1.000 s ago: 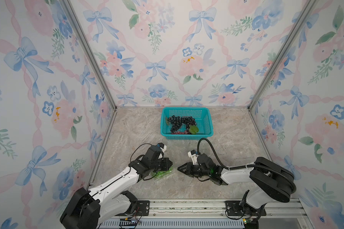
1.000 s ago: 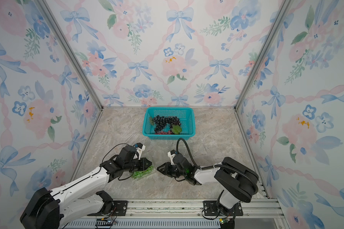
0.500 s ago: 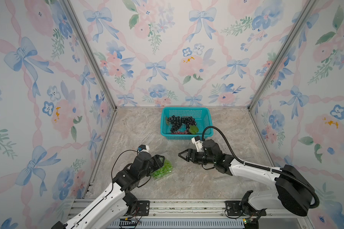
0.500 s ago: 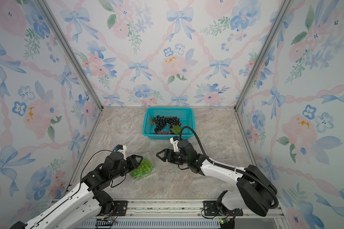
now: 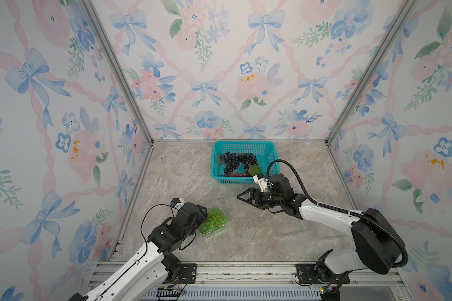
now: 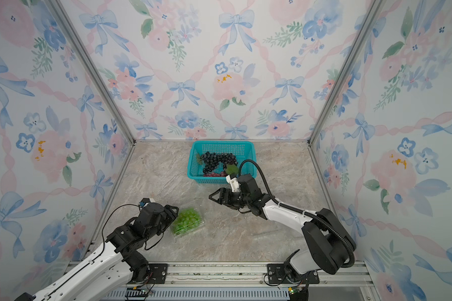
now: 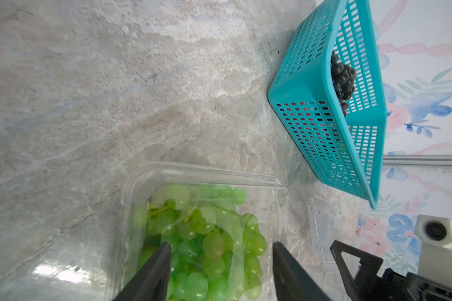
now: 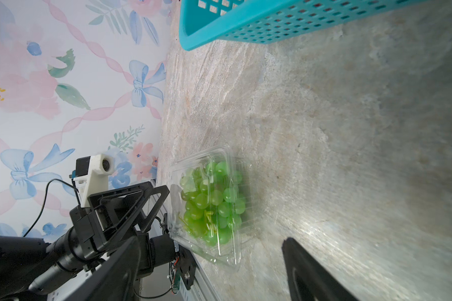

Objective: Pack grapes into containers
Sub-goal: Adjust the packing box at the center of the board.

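Note:
A clear container lies at the front left of the table with its lid down over a bunch of green grapes. My left gripper is open at the container's left end, its fingers on either side of that end without pressing it. My right gripper hangs open above the table, right of the container and apart from it. Dark grapes and red grapes lie in the basket.
A teal mesh basket stands at the back middle, just behind the right wrist. Patterned walls close in the marble table on three sides. A metal rail runs along the front edge.
Both grippers were nearly shut close together at the container; both have opened. The left arm drew back to the left, and the right arm rose and moved toward the basket.

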### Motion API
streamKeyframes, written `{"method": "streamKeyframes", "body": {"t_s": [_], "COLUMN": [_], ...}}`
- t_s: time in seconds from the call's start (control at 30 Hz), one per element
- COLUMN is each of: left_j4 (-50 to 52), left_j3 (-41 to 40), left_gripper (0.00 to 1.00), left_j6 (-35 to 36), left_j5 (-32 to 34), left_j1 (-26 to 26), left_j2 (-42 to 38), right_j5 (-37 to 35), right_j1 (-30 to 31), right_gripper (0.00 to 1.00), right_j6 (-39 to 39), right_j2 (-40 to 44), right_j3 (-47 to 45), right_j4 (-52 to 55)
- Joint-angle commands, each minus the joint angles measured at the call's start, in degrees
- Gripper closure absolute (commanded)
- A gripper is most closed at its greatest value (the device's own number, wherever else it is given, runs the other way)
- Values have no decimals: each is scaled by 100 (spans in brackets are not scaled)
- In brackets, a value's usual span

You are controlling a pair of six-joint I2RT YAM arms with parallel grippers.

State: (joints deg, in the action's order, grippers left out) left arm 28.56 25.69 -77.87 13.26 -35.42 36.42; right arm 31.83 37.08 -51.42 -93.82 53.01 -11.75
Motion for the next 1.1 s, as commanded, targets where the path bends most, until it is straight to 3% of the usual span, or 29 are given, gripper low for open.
{"method": "streamKeyframes", "body": {"t_s": [0.0,0.13,0.33,0.57,0.7,1.07], "left_j4": [734,1046,1067,648,23,-1151], "left_j3": [190,196,-17,299,377,848], "left_gripper": [36,33,28,21,21,21], "left_j6": [-350,-563,-695,-75,274,882], "left_j5": [494,762,562,516,100,-279], "left_j1": [44,50,61,61,70,61], "left_j2": [-168,-461,-241,706,1353,2388], "right_j5": [295,414,590,301,163,-349], "right_j1": [-87,-130,-141,-129,-122,-122], "right_gripper": [15,15,18,17,17,17], "right_j6": [-21,-206,-541,-136,47,273], "right_j2": [-329,-508,-799,-568,-355,386], "right_j3": [124,83,56,53,67,-272], "right_j4": [-183,-520,-1117,-585,-259,338]}}
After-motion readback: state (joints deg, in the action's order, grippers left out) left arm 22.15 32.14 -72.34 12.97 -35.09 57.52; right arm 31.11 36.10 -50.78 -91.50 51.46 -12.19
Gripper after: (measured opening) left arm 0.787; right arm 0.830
